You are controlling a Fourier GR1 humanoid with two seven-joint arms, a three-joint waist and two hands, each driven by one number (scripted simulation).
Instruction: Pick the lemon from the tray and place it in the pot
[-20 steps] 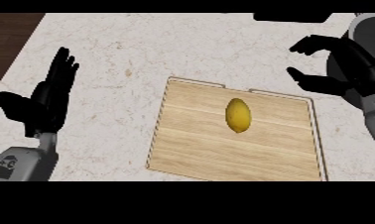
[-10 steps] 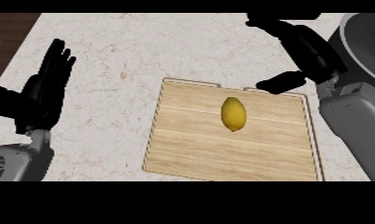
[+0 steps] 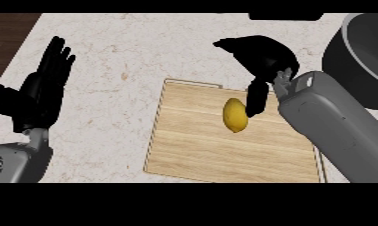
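Wooden tray (image 3: 199, 160) lies nearest on the pale marbled surface (image 3: 125, 65). Left hand (image 3: 43, 90) rests open at left edge, fingers up. Lemon (image 3: 235, 115) lies mid-tray. Right hand (image 3: 260, 65) hangs just above it, fingers spread, thumb near lemon's side. Dark pot (image 3: 356, 52) far right.

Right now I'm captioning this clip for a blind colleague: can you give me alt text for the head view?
The robot's right hand hovers over a wooden tray, its thumb pointing down just right of a yellow lemon lying on the tray. A dark pot sits at the counter's right edge, and the left hand rests open at the left, fingers up.
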